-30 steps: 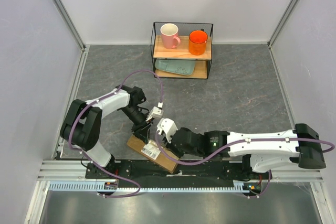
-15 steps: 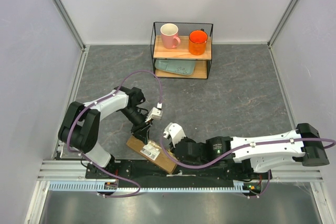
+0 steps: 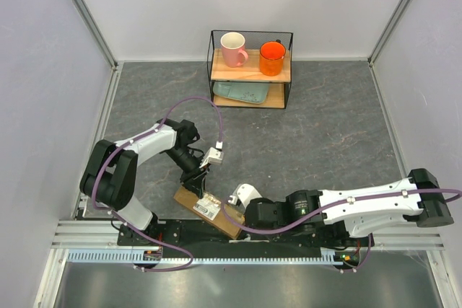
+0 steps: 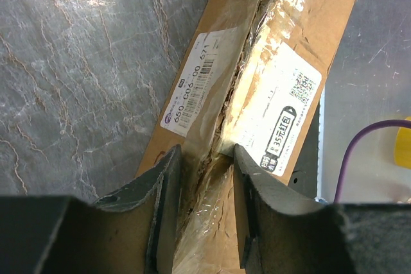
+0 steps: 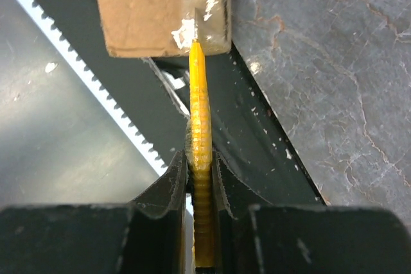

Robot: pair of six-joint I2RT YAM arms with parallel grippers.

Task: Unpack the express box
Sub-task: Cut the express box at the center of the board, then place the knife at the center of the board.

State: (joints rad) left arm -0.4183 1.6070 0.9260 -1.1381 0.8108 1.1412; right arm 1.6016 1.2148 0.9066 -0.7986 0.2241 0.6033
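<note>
Fig.: express box [image 3: 198, 205], top seam parted, contents hidden, lies well nearward of wire shelf [image 3: 249, 73]. Shelf holds pink mug [image 3: 233, 49] and orange mug [image 3: 272, 58] (upper), teal tray [image 3: 240, 92] (lower). L wrist only: L gripper [image 4: 205, 152] astride seam, grip can't be told. R wrist only: R gripper [image 5: 199, 158] clamps yellow knife [image 5: 199, 94], blade at box end.

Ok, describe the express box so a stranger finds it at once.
Go to the near edge of the grey marbled table, left of centre. The express box lies there aslant. It is the only flat brown cardboard parcel, with white printed labels and clear tape along its seam.
</note>
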